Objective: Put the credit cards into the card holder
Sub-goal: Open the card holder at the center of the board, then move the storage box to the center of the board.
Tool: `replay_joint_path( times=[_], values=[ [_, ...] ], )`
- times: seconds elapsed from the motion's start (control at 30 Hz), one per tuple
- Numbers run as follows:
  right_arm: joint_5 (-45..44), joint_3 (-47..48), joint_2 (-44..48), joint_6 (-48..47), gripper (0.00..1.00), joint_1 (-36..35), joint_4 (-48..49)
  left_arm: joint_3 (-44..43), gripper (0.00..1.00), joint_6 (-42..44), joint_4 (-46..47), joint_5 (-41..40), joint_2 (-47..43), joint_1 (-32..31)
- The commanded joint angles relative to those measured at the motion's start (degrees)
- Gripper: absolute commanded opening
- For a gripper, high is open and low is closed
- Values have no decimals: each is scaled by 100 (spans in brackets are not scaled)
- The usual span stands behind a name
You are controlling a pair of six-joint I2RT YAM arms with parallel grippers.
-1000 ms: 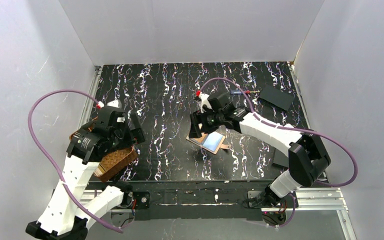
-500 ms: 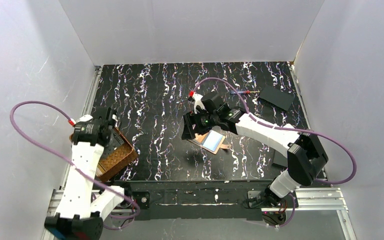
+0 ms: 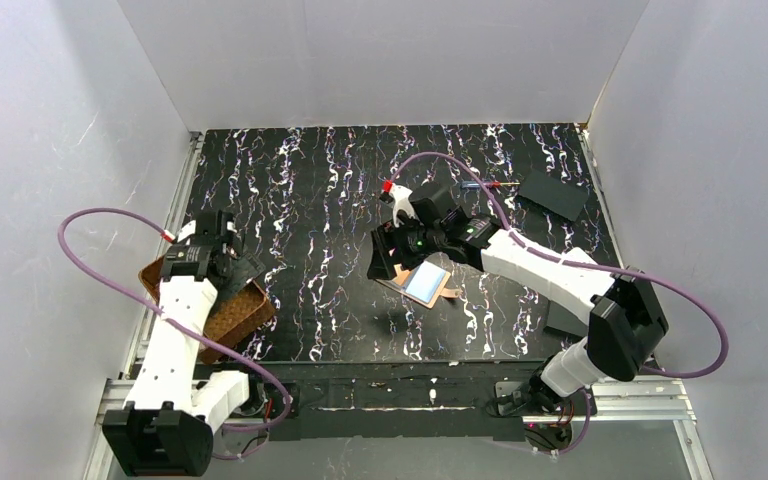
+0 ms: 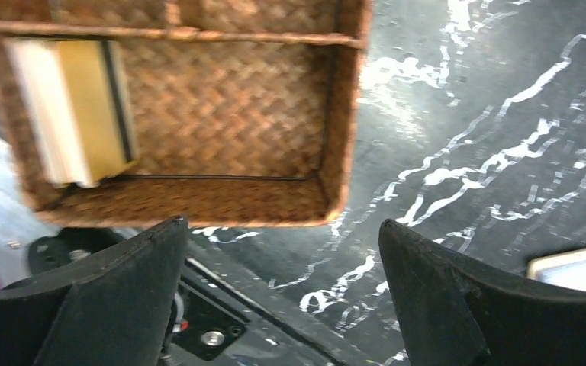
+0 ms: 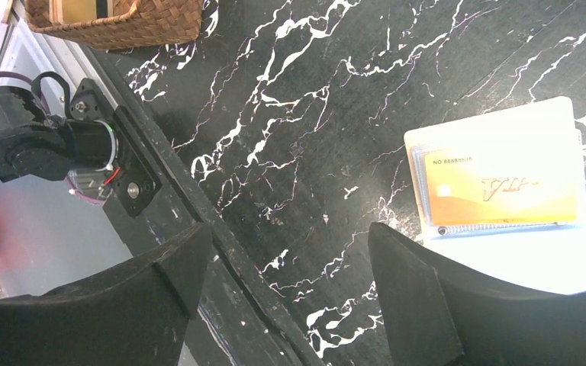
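A black marbled desk [image 3: 310,200] carried a woven tray [image 3: 250,312] at left and the open card holder [image 5: 515,263] mid-desk, one gold card [image 5: 500,187] already in it. Both hands were spread and empty: left hand [image 4: 281,229] above the tray, where credit cards [image 4: 84,107] lay stacked, right hand [image 5: 286,236] beside the holder. Fetching another card seemed underway; the left would need to drop and pinch one.

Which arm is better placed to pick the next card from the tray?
Left, probably: the left gripper hangs open by the tray, cards in view. The right gripper, also open, is by the card holder, far from the tray.
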State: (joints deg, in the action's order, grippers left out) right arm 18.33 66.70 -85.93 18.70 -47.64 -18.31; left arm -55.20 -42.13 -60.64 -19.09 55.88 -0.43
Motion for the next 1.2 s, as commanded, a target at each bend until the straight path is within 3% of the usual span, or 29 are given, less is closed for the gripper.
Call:
replay_joint_path(
  times=[0.0,0.13,0.3,0.5,0.63,0.7,0.8,0.93,1.03,1.17],
  values=[
    [-83,-112,292,-160,84,0,59,117,91,-250,757,946,421,34],
    [-122,-122,343,-211,84,1,6,101,79,-754,985,1069,813,34],
    [-262,-176,443,-270,84,9,-44,163,77,-1155,1090,759,1081,34],
    [-284,-199,464,-244,84,9,-71,340,70,-877,1618,685,1593,241],
    [-391,-214,524,-291,84,9,-157,436,54,-659,1943,875,1805,300],
    [-401,-265,512,-301,84,18,-157,598,51,-628,2185,917,1833,298],
    [-363,-382,505,-271,84,18,-106,653,36,-443,2441,1138,1985,298],
    [-410,-439,394,-197,84,21,-99,338,24,-216,2610,1321,2360,300],
    [-655,-661,-178,97,80,18,-93,7,17,-74,2672,1506,2671,298],
    [-1251,-678,-648,357,80,30,-133,-252,15,52,2684,1625,2913,298]
  ],
)
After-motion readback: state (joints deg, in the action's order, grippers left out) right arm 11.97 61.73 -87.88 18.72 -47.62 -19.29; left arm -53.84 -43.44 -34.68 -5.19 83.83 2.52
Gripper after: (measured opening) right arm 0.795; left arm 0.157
